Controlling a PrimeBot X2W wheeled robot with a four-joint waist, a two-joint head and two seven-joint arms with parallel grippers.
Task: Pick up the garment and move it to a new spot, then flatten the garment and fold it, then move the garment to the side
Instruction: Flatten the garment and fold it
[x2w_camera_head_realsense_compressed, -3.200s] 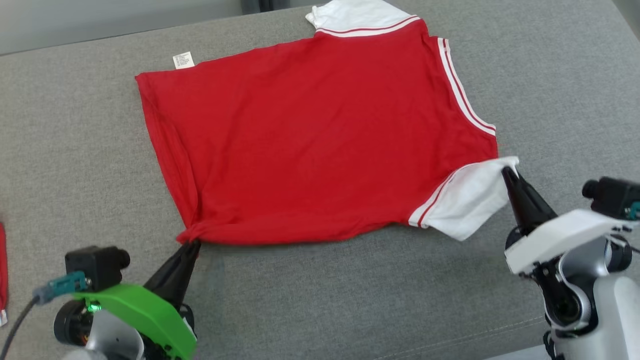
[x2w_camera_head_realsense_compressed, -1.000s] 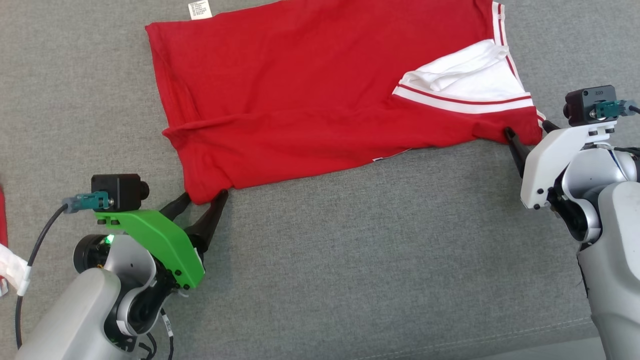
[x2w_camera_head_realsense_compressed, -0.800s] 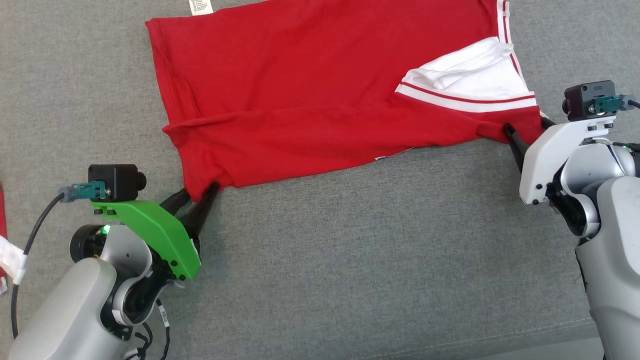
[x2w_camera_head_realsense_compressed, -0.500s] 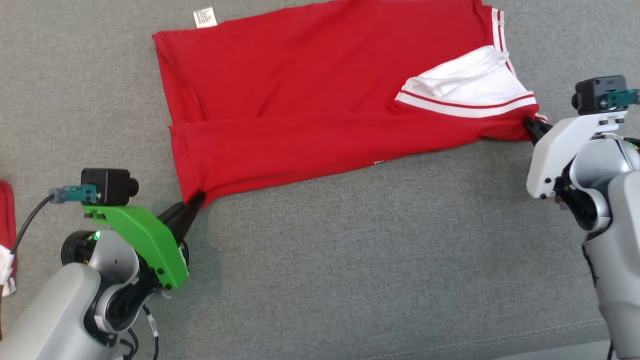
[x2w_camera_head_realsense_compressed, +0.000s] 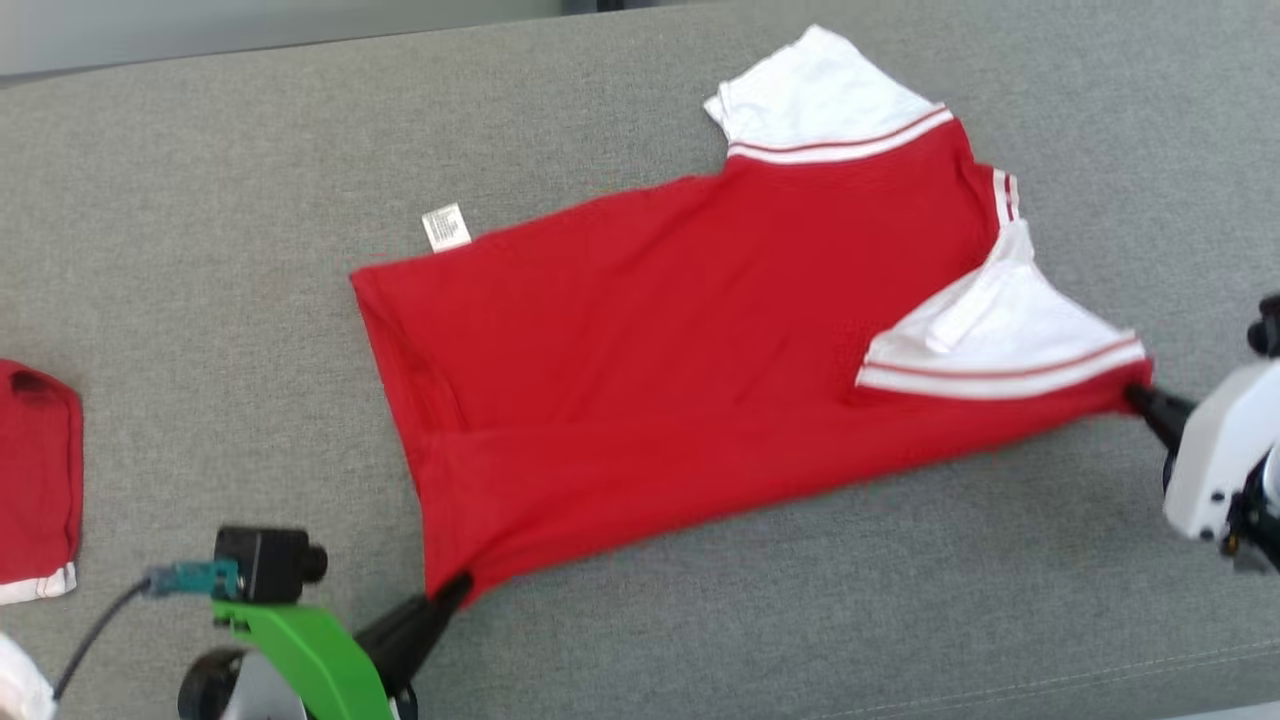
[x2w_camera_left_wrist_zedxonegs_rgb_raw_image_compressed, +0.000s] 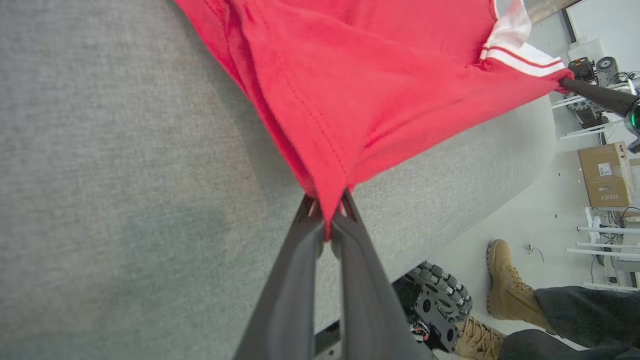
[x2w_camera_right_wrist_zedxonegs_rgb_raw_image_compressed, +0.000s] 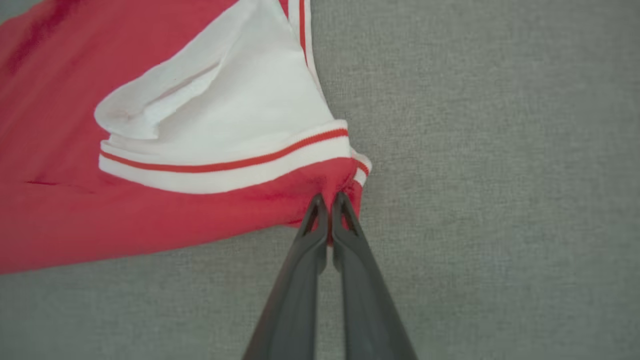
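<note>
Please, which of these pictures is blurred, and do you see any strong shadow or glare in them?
Head view: slightly blurred, the red garment has soft edges and its white label cannot be read; left wrist view: sharpest, seam stitches are clear, a faint shadow lies on the grey surface beside the left gripper; right wrist view: a little soft, light is even, no glare.

Green left wrist bracket (x2w_camera_head_realsense_compressed: 300, 650), black camera (x2w_camera_head_realsense_compressed: 265, 563) with teal plug (x2w_camera_head_realsense_compressed: 190, 580), white right bracket (x2w_camera_head_realsense_compressed: 1215, 465), dark tapered jaws

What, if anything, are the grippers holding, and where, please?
Both hold the red shirt: the left gripper pinches the hem corner, the right gripper the folded edge beside the white sleeve.
</note>
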